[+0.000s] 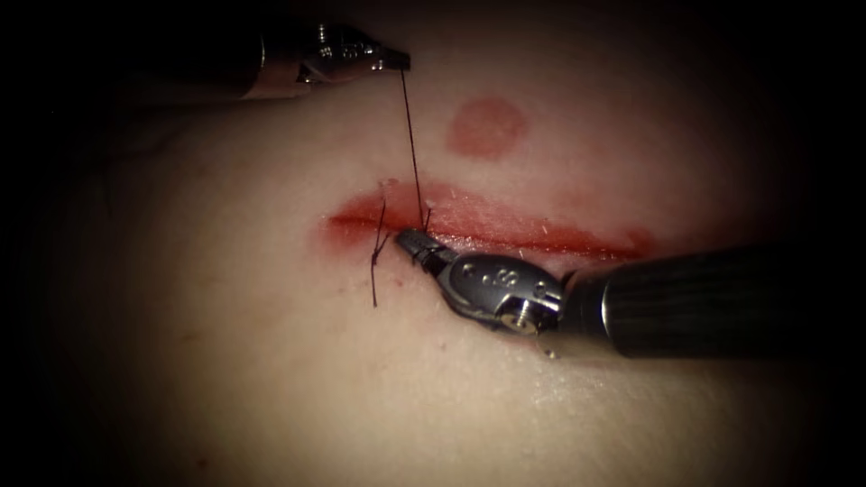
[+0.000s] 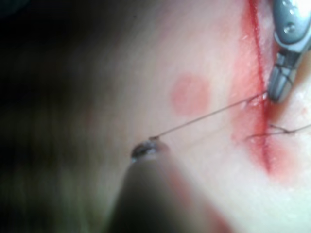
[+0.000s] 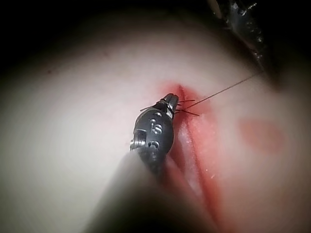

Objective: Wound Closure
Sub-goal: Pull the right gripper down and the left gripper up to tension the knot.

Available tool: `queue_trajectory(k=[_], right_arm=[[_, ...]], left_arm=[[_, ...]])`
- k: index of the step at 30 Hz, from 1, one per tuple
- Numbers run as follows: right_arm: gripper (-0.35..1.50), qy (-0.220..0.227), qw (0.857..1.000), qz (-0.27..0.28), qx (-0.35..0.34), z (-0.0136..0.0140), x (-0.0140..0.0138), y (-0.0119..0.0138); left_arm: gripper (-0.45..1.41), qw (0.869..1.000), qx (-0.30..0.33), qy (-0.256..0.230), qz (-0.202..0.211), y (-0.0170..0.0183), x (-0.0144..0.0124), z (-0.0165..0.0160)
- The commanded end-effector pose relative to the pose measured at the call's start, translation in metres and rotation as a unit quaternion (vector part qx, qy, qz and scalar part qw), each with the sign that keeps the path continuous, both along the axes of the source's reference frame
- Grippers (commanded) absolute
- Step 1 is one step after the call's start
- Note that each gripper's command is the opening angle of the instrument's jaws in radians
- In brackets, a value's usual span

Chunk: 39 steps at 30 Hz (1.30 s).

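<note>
Endoscope view puts my left tool (image 1: 397, 60) at the far side of the tissue (image 1: 225, 361), its jaws clamped on the thread (image 1: 411, 144), which runs taut and straight from the tips down to the cut (image 1: 505, 230). My right tool (image 1: 413, 242) lies low across the near lip, coming in from the right, with its tips pressed together right where that strand meets the wound; they seem to pinch the thread at the stitch, though I cannot tell for certain what sits between them. Just left of those tips, a tied stitch (image 1: 379, 242) crosses the left end of the cut, and its loose tail (image 1: 373, 284) trails toward me over the pale surface. I cannot make out the needle, so I cannot say where it is or whether it is in the tissue. Red fluid (image 1: 541, 236) lines the cut along its length, and a round reddish mark (image 1: 487, 126) sits on the far side, well apart from the wound. From the left wrist view the strand (image 2: 209, 114) stretches from my left tool (image 2: 146, 148) to the wound beside the right tool (image 2: 279, 87).
</note>
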<state>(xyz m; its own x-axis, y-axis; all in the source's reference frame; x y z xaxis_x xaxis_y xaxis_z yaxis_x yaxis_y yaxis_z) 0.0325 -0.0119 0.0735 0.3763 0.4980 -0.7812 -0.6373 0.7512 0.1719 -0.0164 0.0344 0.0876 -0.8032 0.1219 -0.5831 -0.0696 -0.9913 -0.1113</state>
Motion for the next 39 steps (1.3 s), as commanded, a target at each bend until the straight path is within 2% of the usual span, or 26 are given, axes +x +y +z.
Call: queue_trajectory(k=[1,12,26,33,39], right_arm=[[-0.35,0.001,1.0,-0.003,0.001,0.0001,0.0006,-0.001],[-0.35,-0.004,1.0,-0.015,0.0,-0.001,0.0008,-0.0039],[-0.35,-0.006,0.999,-0.033,0.003,-0.0013,0.0007,-0.0071],[-0.35,-0.002,0.998,-0.055,0.007,-0.0016,0.0014,-0.0094],[-0.35,-0.001,0.998,-0.061,0.009,-0.0018,0.0015,-0.0098]], left_arm=[[-0.45,1.0,-0.002,-0.001,-0.004,0.001,-0.0003,0.0008],[-0.45,1.0,-0.006,0.004,-0.03,0.0072,-0.0009,0.0025],[-0.45,0.999,-0.012,0.005,-0.039,0.0097,-0.0016,0.0033],[-0.45,0.998,-0.015,0.0,-0.053,0.0129,-0.0017,0.0033],[-0.45,0.996,-0.019,-0.013,-0.082,0.0158,-0.0024,0.0029]])
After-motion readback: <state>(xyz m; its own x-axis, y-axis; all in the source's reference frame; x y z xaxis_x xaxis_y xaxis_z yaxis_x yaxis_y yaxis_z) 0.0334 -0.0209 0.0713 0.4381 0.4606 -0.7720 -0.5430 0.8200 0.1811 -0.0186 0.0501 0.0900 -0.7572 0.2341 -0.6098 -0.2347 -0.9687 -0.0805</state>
